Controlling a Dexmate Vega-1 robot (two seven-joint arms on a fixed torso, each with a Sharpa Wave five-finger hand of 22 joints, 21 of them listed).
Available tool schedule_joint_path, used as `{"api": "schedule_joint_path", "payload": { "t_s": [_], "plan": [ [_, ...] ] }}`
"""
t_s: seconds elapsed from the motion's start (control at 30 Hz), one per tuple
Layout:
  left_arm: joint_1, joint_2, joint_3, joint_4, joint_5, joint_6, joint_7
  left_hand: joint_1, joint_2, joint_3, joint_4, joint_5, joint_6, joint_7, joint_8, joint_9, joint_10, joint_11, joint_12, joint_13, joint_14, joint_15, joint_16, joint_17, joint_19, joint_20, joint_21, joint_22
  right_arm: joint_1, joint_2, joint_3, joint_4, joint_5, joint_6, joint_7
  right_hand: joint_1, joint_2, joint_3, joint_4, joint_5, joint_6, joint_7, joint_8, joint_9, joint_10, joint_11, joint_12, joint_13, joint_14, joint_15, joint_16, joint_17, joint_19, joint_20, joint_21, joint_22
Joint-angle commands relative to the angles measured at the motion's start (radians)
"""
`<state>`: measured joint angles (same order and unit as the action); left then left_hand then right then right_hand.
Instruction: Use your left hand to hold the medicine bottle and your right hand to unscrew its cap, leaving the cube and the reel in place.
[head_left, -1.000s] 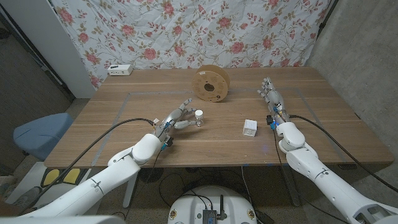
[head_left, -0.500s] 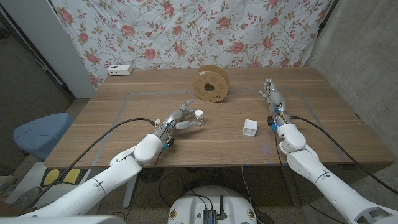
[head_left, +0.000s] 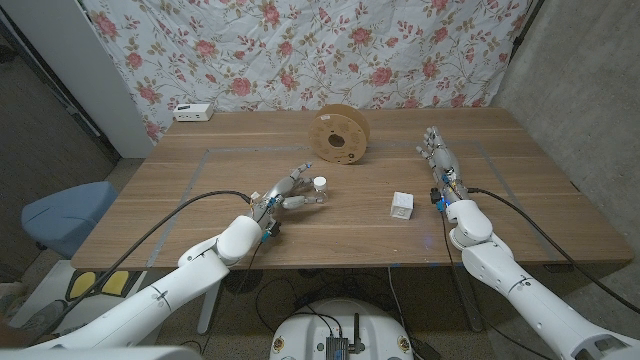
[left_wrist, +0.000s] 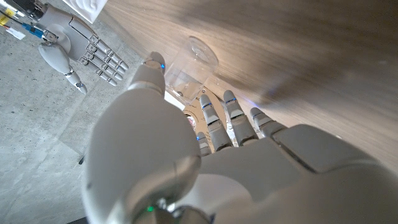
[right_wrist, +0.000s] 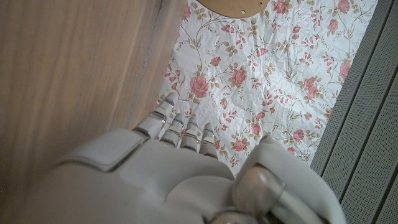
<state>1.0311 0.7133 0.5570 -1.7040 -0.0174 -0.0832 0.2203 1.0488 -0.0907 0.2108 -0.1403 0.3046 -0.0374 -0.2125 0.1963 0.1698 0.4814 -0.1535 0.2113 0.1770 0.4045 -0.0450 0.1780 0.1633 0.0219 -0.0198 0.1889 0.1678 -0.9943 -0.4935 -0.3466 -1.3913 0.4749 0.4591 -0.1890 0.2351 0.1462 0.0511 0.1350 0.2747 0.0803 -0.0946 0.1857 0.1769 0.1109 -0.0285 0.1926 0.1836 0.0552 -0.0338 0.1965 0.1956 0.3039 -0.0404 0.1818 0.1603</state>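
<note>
The small clear medicine bottle with its white cap stands upright mid-table, and in the left wrist view the bottle is see-through. My left hand reaches it from the left with fingers spread; the thumb lies alongside the bottle and the fingertips stop just short of it. Right of the bottle sits the white cube. The wooden reel stands on edge behind it. My right hand is open at the table's right, fingers pointing away, holding nothing.
A white box lies at the table's far left corner. Off the left edge stands a blue chair, and a floral cloth hangs behind. The right wrist view shows the reel's edge and the cloth.
My left hand has stayed in about the same place beside the bottle. My right hand has hardly moved. Bottle, cube and reel have not moved.
</note>
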Motion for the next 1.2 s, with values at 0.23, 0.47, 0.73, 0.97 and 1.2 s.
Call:
{"api": "schedule_joint_path", "payload": {
  "t_s": [0.23, 0.47, 0.73, 0.97, 1.2],
  "plan": [
    [-0.016, -0.017, 0.014, 0.026, 0.002, -0.020, -0.006, 0.023, 0.007, -0.005, 0.001, -0.009, 0.030, 0.003, 0.002, 0.004, 0.046, 0.003, 0.006, 0.000, 0.037, -0.165, 0.007, 0.001, 0.031, -0.016, 0.006, -0.001, -0.013, -0.006, 0.003, -0.013, 0.002, -0.003, -0.002, -0.005, 0.002, 0.006, 0.000, 0.006, 0.005, -0.005, 0.005, 0.003, 0.002, -0.002, 0.000, 0.004, 0.006, -0.032, 0.002, 0.001, -0.004, -0.052, 0.003, 0.006],
    [-0.009, -0.015, 0.013, 0.016, 0.008, -0.014, 0.003, 0.032, 0.014, -0.008, 0.001, -0.015, 0.045, 0.007, 0.000, 0.003, 0.067, 0.001, 0.005, -0.001, 0.056, -0.168, 0.008, 0.001, 0.043, -0.034, 0.005, -0.001, -0.012, -0.001, 0.003, -0.009, 0.001, 0.003, -0.003, -0.005, 0.002, 0.007, 0.000, 0.007, 0.005, -0.005, 0.004, 0.003, 0.002, -0.002, 0.000, 0.004, 0.006, -0.032, 0.002, 0.001, -0.003, -0.053, 0.004, 0.006],
    [0.004, -0.013, 0.008, 0.001, 0.017, 0.004, 0.025, 0.038, 0.020, -0.012, 0.003, -0.022, 0.060, 0.015, -0.001, 0.003, 0.089, -0.002, 0.005, -0.001, 0.077, -0.168, 0.009, 0.002, 0.055, -0.046, 0.004, -0.001, -0.020, -0.002, 0.005, -0.014, -0.002, 0.007, -0.008, -0.006, 0.002, 0.008, 0.000, 0.007, 0.005, -0.006, 0.004, 0.003, 0.002, -0.002, 0.000, 0.004, 0.006, -0.032, 0.002, 0.001, -0.003, -0.053, 0.004, 0.006],
    [0.015, -0.014, 0.004, -0.009, 0.021, 0.013, 0.043, 0.045, 0.027, -0.014, 0.003, -0.028, 0.068, 0.022, -0.002, 0.003, 0.106, 0.008, 0.004, 0.000, 0.094, -0.169, 0.010, 0.002, 0.064, -0.050, 0.004, -0.001, -0.023, -0.002, 0.006, -0.014, -0.002, 0.013, -0.007, -0.007, 0.001, 0.009, -0.001, 0.007, 0.005, -0.006, 0.004, 0.003, 0.002, -0.002, 0.000, 0.004, 0.006, -0.032, 0.002, 0.001, -0.003, -0.053, 0.004, 0.006],
    [0.020, -0.016, 0.002, -0.010, 0.027, 0.012, 0.057, 0.049, 0.029, -0.018, 0.003, -0.034, 0.077, 0.025, -0.003, 0.003, 0.116, 0.008, 0.002, 0.000, 0.109, -0.168, 0.010, 0.002, 0.073, -0.059, 0.004, -0.001, -0.023, -0.002, 0.007, -0.015, -0.002, 0.016, -0.003, -0.007, 0.001, 0.010, -0.001, 0.008, 0.006, -0.006, 0.004, 0.003, 0.002, -0.002, 0.000, 0.004, 0.005, -0.031, 0.002, 0.001, -0.003, -0.053, 0.004, 0.006]
  ]
}}
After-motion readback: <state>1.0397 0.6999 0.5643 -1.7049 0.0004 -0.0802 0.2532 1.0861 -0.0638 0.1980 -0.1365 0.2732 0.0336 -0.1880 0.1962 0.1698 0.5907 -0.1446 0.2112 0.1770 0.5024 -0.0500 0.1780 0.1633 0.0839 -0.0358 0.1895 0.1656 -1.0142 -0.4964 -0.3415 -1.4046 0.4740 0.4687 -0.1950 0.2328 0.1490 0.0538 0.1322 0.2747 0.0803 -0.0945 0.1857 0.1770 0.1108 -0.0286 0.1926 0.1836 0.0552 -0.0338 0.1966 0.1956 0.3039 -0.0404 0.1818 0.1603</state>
